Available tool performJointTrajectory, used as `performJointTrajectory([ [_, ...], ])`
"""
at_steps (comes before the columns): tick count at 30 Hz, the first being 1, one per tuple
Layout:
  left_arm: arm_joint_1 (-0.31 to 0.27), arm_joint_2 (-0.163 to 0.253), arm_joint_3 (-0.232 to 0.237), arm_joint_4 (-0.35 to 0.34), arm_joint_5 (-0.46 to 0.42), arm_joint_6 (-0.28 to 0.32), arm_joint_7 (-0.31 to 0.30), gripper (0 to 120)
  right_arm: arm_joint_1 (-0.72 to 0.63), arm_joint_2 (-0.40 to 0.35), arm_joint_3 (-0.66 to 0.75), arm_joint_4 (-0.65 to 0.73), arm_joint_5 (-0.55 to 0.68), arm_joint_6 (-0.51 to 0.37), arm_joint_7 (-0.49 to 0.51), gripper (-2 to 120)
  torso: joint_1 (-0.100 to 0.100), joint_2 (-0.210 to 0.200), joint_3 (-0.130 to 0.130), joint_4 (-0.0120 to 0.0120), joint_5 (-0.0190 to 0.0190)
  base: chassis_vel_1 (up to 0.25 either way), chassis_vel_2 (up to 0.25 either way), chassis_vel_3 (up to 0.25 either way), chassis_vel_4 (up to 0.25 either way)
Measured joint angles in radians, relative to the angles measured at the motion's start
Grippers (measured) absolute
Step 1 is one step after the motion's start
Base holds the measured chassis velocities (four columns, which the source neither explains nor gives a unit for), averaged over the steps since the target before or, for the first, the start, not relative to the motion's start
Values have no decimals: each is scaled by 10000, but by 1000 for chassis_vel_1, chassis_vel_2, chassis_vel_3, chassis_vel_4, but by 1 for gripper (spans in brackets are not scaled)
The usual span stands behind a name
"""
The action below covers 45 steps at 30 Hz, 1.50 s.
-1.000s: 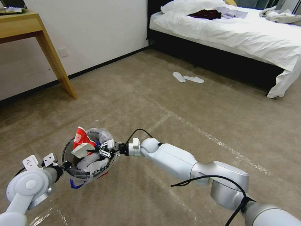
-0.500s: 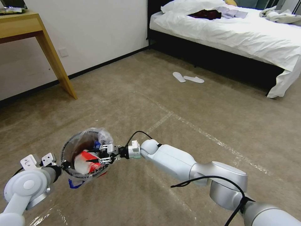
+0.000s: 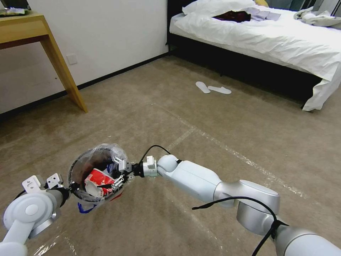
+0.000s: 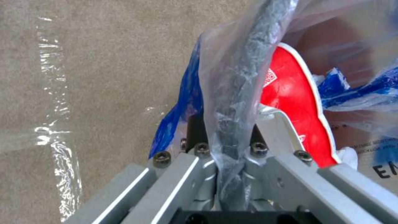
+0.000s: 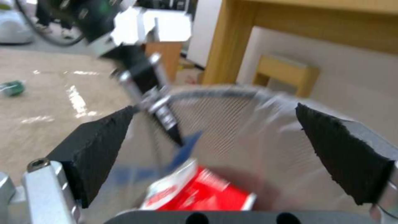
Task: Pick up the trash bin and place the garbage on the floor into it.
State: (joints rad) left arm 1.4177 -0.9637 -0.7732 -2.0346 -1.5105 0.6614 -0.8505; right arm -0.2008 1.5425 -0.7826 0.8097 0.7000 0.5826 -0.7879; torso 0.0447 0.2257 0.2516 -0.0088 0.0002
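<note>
My left gripper (image 4: 226,155) is clenched on the near rim of the small round trash bin (image 3: 76,169), dark mesh inside and lined with a crinkled clear plastic bag, and holds it off the beige-brown carpet floor (image 3: 213,117) at the lower left of the head view. In the left wrist view the rim and the bunched bag run straight up between my fingers (image 4: 182,174), and the bag hides where the pads meet the rim. Much of the bin's outer wall is hidden by the bag and by my left arm; only a red patch and a blue scrap of plastic show under it.

The bin's mouth faces up and tilts slightly toward me. One red-and-white paper carton (image 3: 99,177) lies inside, tipped, its long axis slanting from the bin's near edge up toward the far side. In the right wrist view the carton (image 5: 199,191) is blurred and its lower end is cut off. Other pale and blue scraps lie deeper in the bin, too crumpled to tell or count.

My right gripper (image 3: 119,170) reaches in from the right and sits at the bin's right rim, released, its two black pads (image 5: 99,149) spread wide above the carton and touching nothing.

Two flat white slippers (image 3: 213,88) lie side by side near the bed (image 3: 270,42), well apart from the bin. One wooden table leg (image 3: 64,71) stands at the wall.
</note>
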Motion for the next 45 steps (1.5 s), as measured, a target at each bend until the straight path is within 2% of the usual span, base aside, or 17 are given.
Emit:
performJointTrajectory([
  [5, 22, 13, -23, 2, -7, 7, 0, 1, 178, -221, 822, 837, -52, 298, 893, 100, 0, -1, 0, 0, 0, 0, 0, 0, 0],
  [8, 33, 52, -37, 5, -13, 20, 1, 1, 355, -630, 2156, 1899, -97, 416, 2499, 100, -2, -2, 0, 1, 0, 0, 0, 0, 0],
  [10, 35, 58, -44, 3, -15, 23, 1, 1, 355, -704, 2414, 2073, -131, 420, 2827, 100, -2, -2, 0, 0, 0, 0, 0, 0, 0],
  [11, 43, 84, -80, -2, -57, 48, 2, 1, 322, -961, 3129, 2561, -279, 429, 3748, 100, -1, -2, -1, 0, 1, 0, 0, 0, 0],
  [12, 43, 84, -80, -2, -57, 48, 2, 1, 322, -961, 3129, 2561, -279, 429, 3748, 100, -1, -2, -1, 0, 1, 0, 0, 0, 0],
  [13, 48, 107, -97, -2, -74, 58, 2, 1, 247, -1128, 3530, 2864, -425, 414, 4225, 100, -1, -2, -1, -3, 1, 0, 0, 0, 0],
  [15, 71, 186, -149, -13, -199, 151, -49, 1, -157, -1586, 4433, 3637, -753, 365, 5366, 100, -2, -2, 0, -3, 2, 0, 0, 0, 0],
  [18, 107, 241, -223, -91, -261, 212, -123, 1, -946, -2015, 5396, 4457, -866, 231, 6063, 100, -2, -1, -1, 1, 2, 0, 0, 0, 0],
  [21, 127, 254, -259, -118, -269, 229, -154, 1, -1348, -2174, 5839, 4753, -929, 174, 6241, 100, -1, -1, -1, 1, 3, 0, 0, 0, 0],
  [23, 290, 231, -455, -173, -220, 288, -181, 1, -2691, -2571, 7309, 5562, -1140, 42, 6521, 100, -1, -2, 0, -3, 4, 0, 0, 0, 0],
  [24, 290, 231, -455, -173, -220, 288, -181, 1, -2691, -2571, 7309, 5562, -1140, 42, 6521, 100, -1, -2, 0, -3, 4, 0, 0, 0, 0],
  [27, 478, 193, -638, -173, -28, 337, -129, 1, -4143, -2885, 8946, 6436, -1467, -49, 6583, 100, -2, -1, -1, 0, 2, 0, 0, 0, 0],
  [30, 526, 163, -688, -182, -4, 360, -109, 1, -4927, -2895, 9712, 6770, -1732, -50, 6634, 100, -2, -1, -2, 1, 3, 0, 0, 0, 0],
  [32, 575, 87, -794, -212, 42, 393, -108, 1, -6358, -2744, 10892, 7148, -2182, -11, 6728, 100, -2, -1, -1, -2, 5, 0, 0, 0, 0],
  [37, 614, 41, -816, -228, 215, 437, -49, 1, -7572, -2544, 12050, 7545, -2718, 108, 6744, 100, -3, -1, -3, -5, 1, 0, 0, 0, 0],
  [40, 821, -28, -937, -212, 541, 489, 56, 1, -8863, -2248, 13141, 7994, -3751, 444, 7022, 100, -3, -1, -3, -1, 1, 0, 0, 0, 0],
  [45, 1101, -105, -1154, -265, 773, 558, 152, 1, -9871, -1834, 13896, 8318, -4734, 876, 7193, 100, -3, 0, -2, 3, 0, 0, 0, 0, 0],
])
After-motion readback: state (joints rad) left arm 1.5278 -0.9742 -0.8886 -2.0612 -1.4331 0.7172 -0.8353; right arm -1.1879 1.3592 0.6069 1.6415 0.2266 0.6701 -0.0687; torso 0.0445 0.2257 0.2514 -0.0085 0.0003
